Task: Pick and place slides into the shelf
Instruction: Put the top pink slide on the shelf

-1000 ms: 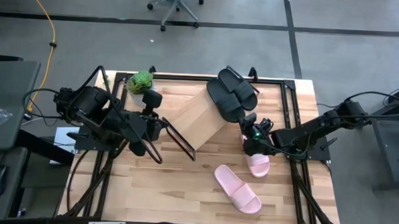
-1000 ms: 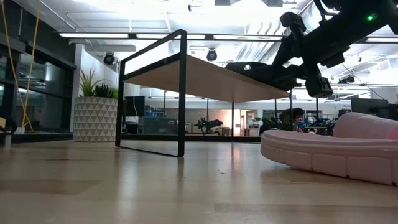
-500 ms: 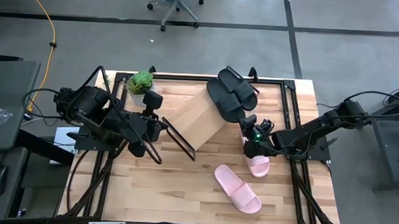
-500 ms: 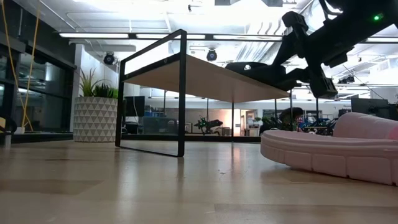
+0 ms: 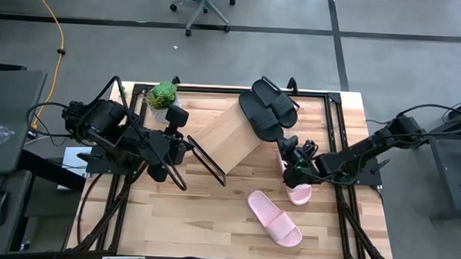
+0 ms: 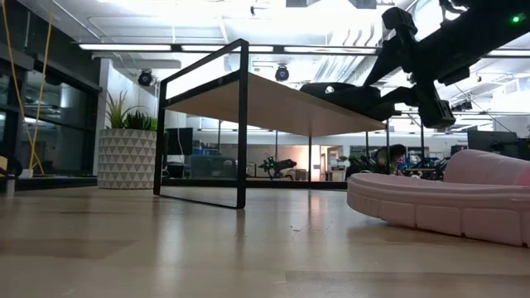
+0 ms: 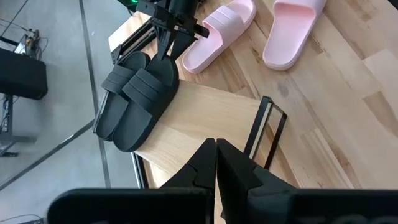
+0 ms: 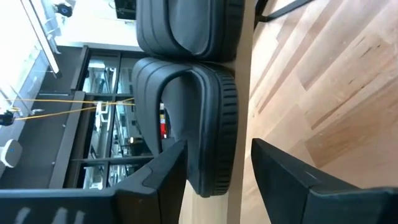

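Note:
The two black slides (image 5: 268, 108) lie side by side on the far right end of the slanted wooden shelf (image 5: 226, 133). My right gripper (image 5: 289, 147) is open just off their near ends. In the right wrist view its fingers stand on either side of the toe end of one black slide (image 8: 208, 112). Both pink slides (image 5: 299, 192) (image 5: 275, 218) lie soles down on the table, near and right of the shelf. My left gripper (image 7: 216, 144) is shut and waits by the shelf's left end (image 5: 185, 149). My right gripper reaches level from the table's right toward the toe end (image 8: 214, 180) of the nearer black slide, with one finger (image 8: 165, 174) on each side of it. Whether either finger touches the slide, I cannot tell. The slide rests flat on the shelf board.
A small potted plant (image 5: 162, 96) stands at the table's far left corner. The shelf's thin black frame (image 5: 206, 159) sticks out at its left end. Bare tabletop (image 5: 174, 212) stretches along the near left. An office chair base (image 5: 204, 5) sits on the floor beyond the table.
My right gripper has drawn back a little from the black slides, toward the table's right and near edges. The black slides stay where they were on the shelf. The pink slides have kept still.

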{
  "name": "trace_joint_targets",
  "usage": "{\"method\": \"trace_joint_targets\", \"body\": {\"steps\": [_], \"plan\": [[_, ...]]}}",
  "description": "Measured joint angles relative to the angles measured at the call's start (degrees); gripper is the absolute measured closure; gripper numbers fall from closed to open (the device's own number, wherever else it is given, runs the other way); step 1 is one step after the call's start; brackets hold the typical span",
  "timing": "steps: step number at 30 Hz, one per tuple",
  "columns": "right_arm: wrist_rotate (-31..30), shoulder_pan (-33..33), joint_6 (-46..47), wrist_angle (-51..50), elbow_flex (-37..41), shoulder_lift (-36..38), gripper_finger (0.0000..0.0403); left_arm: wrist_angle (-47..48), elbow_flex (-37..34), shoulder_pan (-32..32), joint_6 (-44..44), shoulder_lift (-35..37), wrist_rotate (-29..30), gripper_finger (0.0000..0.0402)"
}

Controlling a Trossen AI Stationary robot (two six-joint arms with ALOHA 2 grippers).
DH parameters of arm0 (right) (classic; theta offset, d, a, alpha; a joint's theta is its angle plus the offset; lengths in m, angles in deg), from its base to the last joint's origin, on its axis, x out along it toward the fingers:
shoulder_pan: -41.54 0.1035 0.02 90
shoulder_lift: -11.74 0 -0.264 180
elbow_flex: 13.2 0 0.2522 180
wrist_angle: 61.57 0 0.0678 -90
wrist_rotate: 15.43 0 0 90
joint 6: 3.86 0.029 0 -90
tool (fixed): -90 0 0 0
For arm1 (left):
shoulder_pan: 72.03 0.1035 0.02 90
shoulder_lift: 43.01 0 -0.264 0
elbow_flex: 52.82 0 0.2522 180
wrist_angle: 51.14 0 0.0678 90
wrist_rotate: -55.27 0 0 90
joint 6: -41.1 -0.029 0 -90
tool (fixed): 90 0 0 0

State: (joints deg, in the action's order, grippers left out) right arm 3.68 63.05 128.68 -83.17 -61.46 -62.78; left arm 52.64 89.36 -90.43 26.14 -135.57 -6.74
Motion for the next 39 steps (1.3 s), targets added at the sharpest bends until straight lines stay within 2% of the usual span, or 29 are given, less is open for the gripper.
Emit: {"method": "trace_joint_targets", "body": {"steps": [3, 27, 39], "plan": [[-1.7, 0.7, 0.1, -0.2, 0.0, 0.0, 0.0233, 0.0, 0.0, 0.0, 0.0, 0.0, -0.1, 0.0399], [-2.2, 3.2, 0.3, -0.3, 0.0, 0.1, 0.0233, 0.0, 0.0, 0.0, 0.0, 0.0, -0.2, 0.0399], [-5.6, 6.7, -0.1, -0.3, 0.0, 0.1, 0.0233, 0.0, 0.0, 0.0, 0.0, 0.0, -0.2, 0.0399]]}}
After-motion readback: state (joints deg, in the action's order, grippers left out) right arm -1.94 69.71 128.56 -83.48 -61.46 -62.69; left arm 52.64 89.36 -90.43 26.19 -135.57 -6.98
